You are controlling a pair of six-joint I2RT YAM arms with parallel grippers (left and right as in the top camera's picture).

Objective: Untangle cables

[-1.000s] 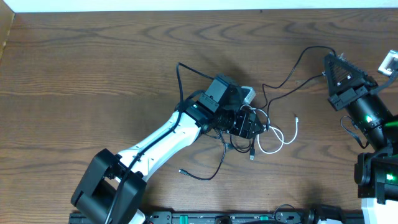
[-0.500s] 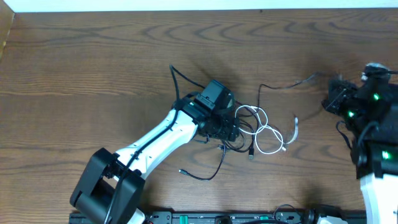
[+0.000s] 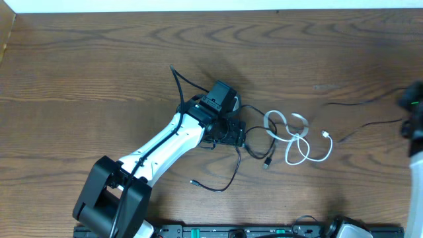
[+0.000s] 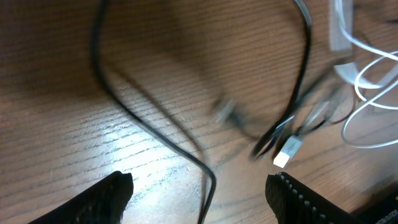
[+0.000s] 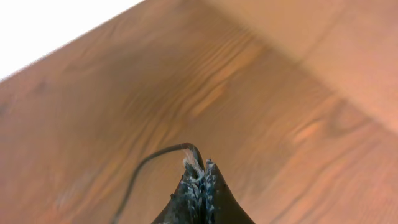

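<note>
The white cable (image 3: 289, 137) lies in loose loops mid-table, and it also shows in the left wrist view (image 4: 367, 81). The black cable (image 3: 367, 100) runs in thin strands from the loops to the right edge. My right gripper (image 5: 200, 169) is shut on the black cable (image 5: 155, 154); in the overhead view it (image 3: 408, 106) sits at the right edge, mostly cut off. My left gripper (image 3: 228, 135) is left of the white loops, low over the table. In its wrist view it (image 4: 202, 193) is open, with a black strand (image 4: 208, 177) lying between the fingers and a silver plug (image 4: 287, 151) beside it.
A black strand with a small plug end (image 3: 193, 182) trails toward the front edge. Another plug (image 3: 267, 163) lies below the loops. The left arm's thicker black wire (image 3: 177, 79) arches up behind the wrist. The table is dark wood (image 3: 99, 66).
My right gripper has pulled the black cable to the right, out to the view's edge. The white cable has slid right and spread out. My left gripper has drawn back a little to the left.
</note>
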